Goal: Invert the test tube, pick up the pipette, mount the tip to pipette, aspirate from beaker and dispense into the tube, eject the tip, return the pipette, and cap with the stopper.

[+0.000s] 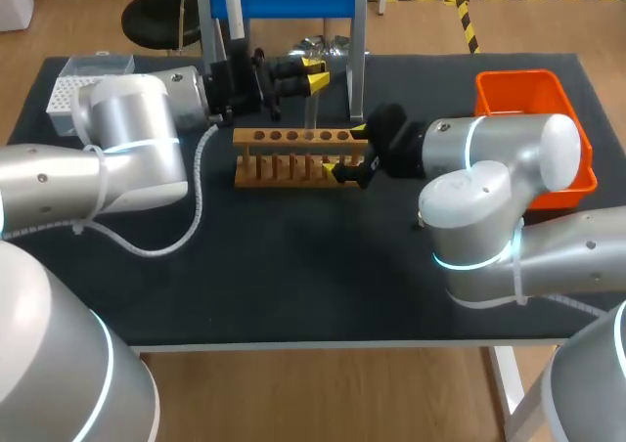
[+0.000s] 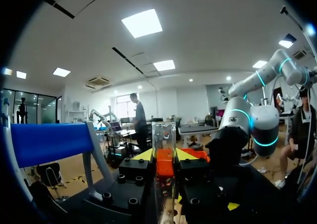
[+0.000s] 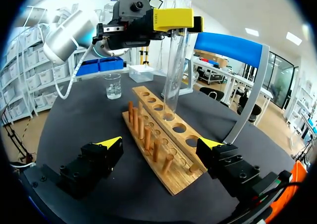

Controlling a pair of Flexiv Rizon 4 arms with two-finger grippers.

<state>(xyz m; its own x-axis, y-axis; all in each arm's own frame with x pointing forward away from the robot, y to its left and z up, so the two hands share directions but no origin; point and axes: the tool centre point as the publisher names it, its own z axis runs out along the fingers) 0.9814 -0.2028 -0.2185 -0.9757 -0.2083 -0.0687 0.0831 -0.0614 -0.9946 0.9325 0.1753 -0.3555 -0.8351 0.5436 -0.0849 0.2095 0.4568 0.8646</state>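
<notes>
Tip box point(image 1: 73, 95): tabletop's far left corner.
Left pincer point(image 2: 164, 157): pinching the test tube point(image 3: 176, 55) high on its body. The tube stands upright, lower end at a hole of the wooden rack point(image 1: 284, 154), mid-tabletop.
Tube: thin glass, light, slippery, probably fragile; hold gently.
Obstruction: rack pegs close alongside.
Right pincer point(image 1: 350, 152): spread, at the rack's right end.
Orange bin point(image 1: 523, 95): right edge.

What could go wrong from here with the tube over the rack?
The left claw holds the clear glass test tube near its top, lower end at a hole of the light wooden tube rack; off-centre, it might catch the rim and slip. The open right claw straddles the rack's end and might nudge it.
</notes>
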